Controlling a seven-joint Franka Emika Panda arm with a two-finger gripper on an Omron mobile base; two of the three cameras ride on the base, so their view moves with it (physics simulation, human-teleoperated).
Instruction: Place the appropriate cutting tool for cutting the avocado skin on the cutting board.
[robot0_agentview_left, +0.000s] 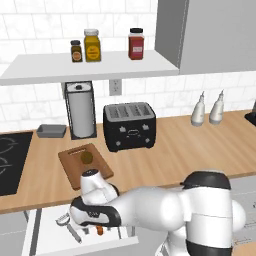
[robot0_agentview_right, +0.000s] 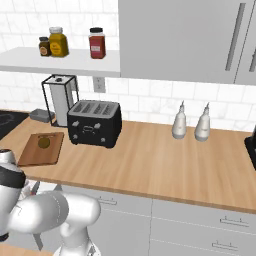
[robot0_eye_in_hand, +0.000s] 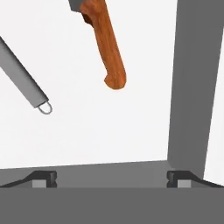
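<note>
1. In the hand view the pincer (robot0_eye_in_hand: 112, 177) stands wide, its two dark tips far apart at the bottom of the frame with nothing between them.
2. The paring knife (robot0_eye_in_hand: 107, 46) lies in the upper middle of that view on the white floor of an open drawer (robot0_eye_in_hand: 109, 127), orange-red handle toward the frame's centre, blade cut off by the top edge.
3. The metal peeler (robot0_eye_in_hand: 24, 76) runs in from the upper left, well apart from the knife.
4. In the left base view the cutting board (robot0_agentview_left: 85, 165) lies on the bench (robot0_agentview_left: 190, 150), left of centre, with the avocado (robot0_agentview_left: 87, 158) on it.
5. A black toaster (robot0_agentview_left: 129, 126) stands just right of the board.
6. The orange speck (robot0_agentview_left: 99, 230) at the bottom of that view, beside the arm, is probably the knife handle.
</note>
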